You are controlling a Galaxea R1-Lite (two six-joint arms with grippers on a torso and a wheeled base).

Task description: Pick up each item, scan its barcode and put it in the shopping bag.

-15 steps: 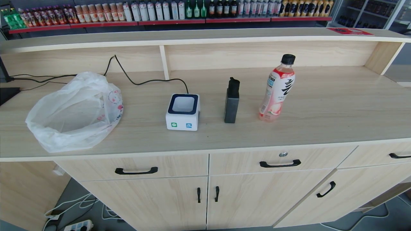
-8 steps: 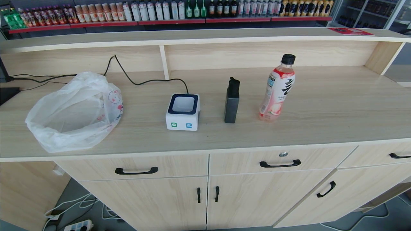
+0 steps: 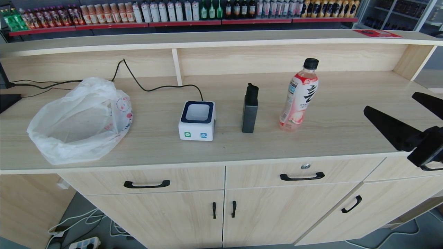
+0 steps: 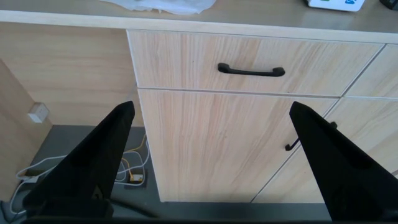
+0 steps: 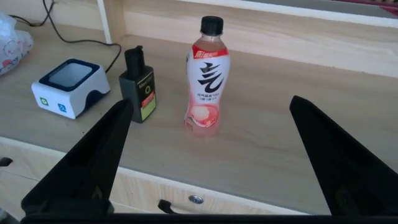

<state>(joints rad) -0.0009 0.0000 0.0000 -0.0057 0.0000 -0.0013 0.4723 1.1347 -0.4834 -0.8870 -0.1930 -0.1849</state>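
Observation:
A pink drink bottle (image 3: 299, 97) with a black cap stands upright on the wooden counter (image 3: 346, 121); the right wrist view has the bottle (image 5: 208, 74) too. A dark box-shaped bottle (image 3: 250, 109) stands to its left, also seen as the dark bottle (image 5: 140, 87). The white barcode scanner (image 3: 197, 120) sits mid-counter, and an open white shopping bag (image 3: 81, 119) lies at the left. My right gripper (image 3: 398, 110) hangs open at the counter's right end, well right of the pink bottle. My left gripper (image 4: 211, 124) is open, low in front of the cabinet drawers.
A black cable (image 3: 152, 88) runs from the scanner to the back left. A raised back ledge (image 3: 221, 38) borders the counter, with drink shelves behind. Drawers with black handles (image 3: 301, 177) are below the counter edge. Bare counter lies right of the pink bottle.
My right gripper has come into the head view at the right edge, open. The items on the counter have not moved.

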